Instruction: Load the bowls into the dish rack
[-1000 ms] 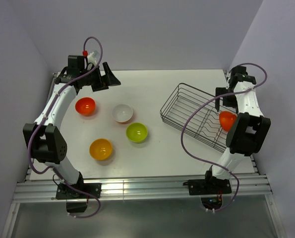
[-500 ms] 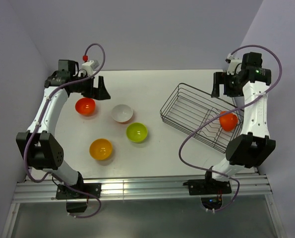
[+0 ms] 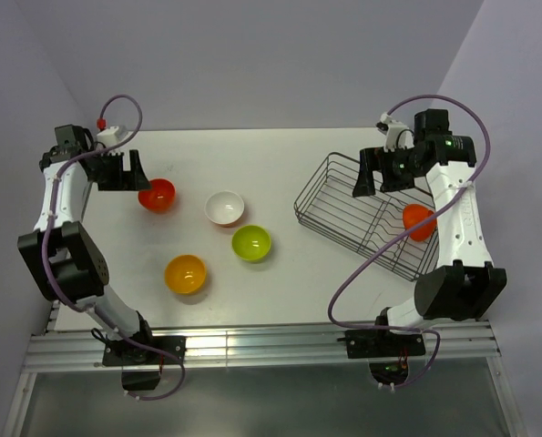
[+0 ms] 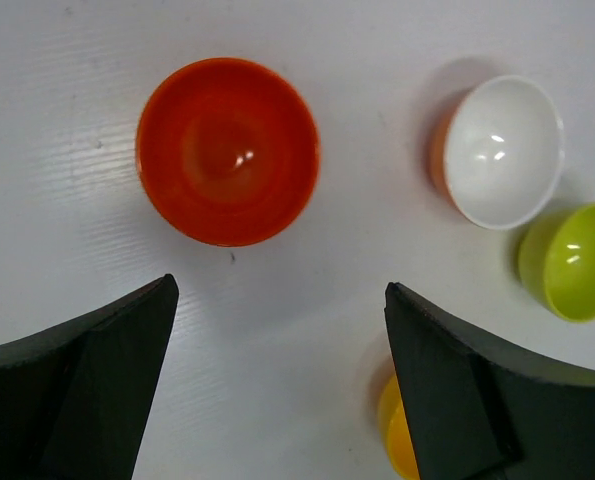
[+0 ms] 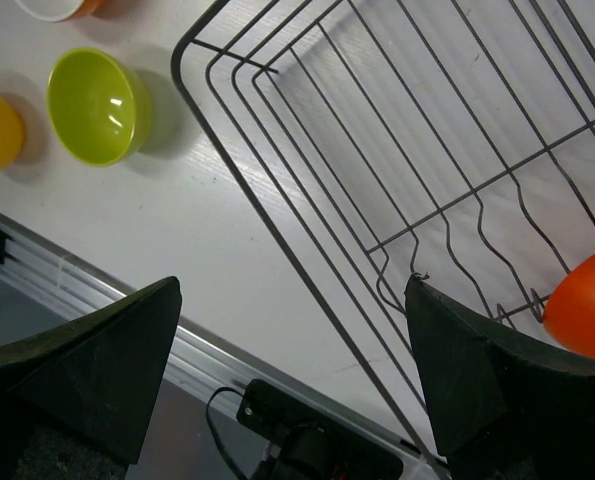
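Note:
Four bowls sit on the white table: a red-orange bowl [image 3: 157, 194] [image 4: 227, 150], a white bowl [image 3: 225, 208] [image 4: 504, 150], a lime green bowl [image 3: 250, 243] [image 5: 97, 105] and a yellow-orange bowl [image 3: 185, 273] [image 4: 397, 432]. A second red-orange bowl [image 3: 418, 220] [image 5: 587, 305] leans in the near end of the dark wire dish rack [image 3: 298, 202] [image 5: 253, 206]. My left gripper [image 3: 129, 173] [image 4: 280, 287] hangs open just left of the table's red-orange bowl, holding nothing. Over the rack's far end my right gripper [image 3: 380, 177] [image 5: 293, 285] is open and empty.
An aluminium rail [image 3: 252, 344] runs along the table's near edge. Purple cables loop from both arms, and the right one [image 3: 343, 264] drapes across the rack. Walls close in at the back and on both sides.
The left arm has swung left and nearer, from the far edge to beside the red-orange bowl. The right arm has lifted and moved left over the rack's far end.

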Controlling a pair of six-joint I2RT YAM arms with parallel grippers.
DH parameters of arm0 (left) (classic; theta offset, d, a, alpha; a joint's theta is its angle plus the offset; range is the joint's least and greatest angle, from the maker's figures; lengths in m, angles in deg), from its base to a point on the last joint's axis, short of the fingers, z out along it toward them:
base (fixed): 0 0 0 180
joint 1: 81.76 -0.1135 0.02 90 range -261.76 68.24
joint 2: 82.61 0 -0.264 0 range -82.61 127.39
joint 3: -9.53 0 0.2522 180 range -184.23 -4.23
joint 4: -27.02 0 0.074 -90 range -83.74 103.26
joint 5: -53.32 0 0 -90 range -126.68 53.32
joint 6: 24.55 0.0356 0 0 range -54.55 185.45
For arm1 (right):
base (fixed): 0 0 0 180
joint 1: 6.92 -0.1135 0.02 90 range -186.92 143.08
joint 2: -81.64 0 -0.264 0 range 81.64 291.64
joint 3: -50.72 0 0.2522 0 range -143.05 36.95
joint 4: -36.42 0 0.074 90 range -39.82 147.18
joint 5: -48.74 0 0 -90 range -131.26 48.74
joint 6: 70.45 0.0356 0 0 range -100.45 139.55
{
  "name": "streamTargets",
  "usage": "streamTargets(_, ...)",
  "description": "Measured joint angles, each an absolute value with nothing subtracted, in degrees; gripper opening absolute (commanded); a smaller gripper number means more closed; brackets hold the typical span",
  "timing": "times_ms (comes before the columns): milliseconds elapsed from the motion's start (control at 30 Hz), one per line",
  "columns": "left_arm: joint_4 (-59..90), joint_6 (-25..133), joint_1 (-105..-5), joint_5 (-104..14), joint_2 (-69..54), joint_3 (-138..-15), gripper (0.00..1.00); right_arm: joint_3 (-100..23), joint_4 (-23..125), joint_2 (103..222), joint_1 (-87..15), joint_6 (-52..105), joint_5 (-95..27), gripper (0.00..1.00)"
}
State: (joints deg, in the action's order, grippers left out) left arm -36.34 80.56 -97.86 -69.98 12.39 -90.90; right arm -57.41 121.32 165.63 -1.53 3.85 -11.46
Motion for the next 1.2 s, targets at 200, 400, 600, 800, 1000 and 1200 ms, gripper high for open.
streamTargets(200,-33.3,78.3,-98.5,-64.8,20.3,-91.0,0.88,-57.4,121.2,165.6,-1.8,4.8,-8.7,1.00)
streamTargets(400,-30.5,76.6,-98.5,-61.1,24.8,-91.5,0.85,-55.8,120.8,164.8,-2.2,5.2,-7.3,1.00)
streamTargets(600,-28.5,75.2,-98.5,-59.9,28.9,-92.7,0.84,-55.2,120.8,164.4,-2.3,5.2,-7.3,1.00)
streamTargets(800,-27.2,74.3,-98.5,-59.7,30.3,-92.7,0.84,-54.3,120.7,163.7,-2.3,5.2,-7.3,1.00)
streamTargets(1000,-26.0,73.4,-98.4,-59.7,30.3,-92.7,0.84,-53.6,120.6,163.7,-2.3,5.2,-7.4,1.00)
streamTargets(1200,-24.7,73.9,-95.7,-58.7,28.2,-92.7,0.86,-53.2,120.4,163.7,-2.3,5.2,-7.4,1.00)
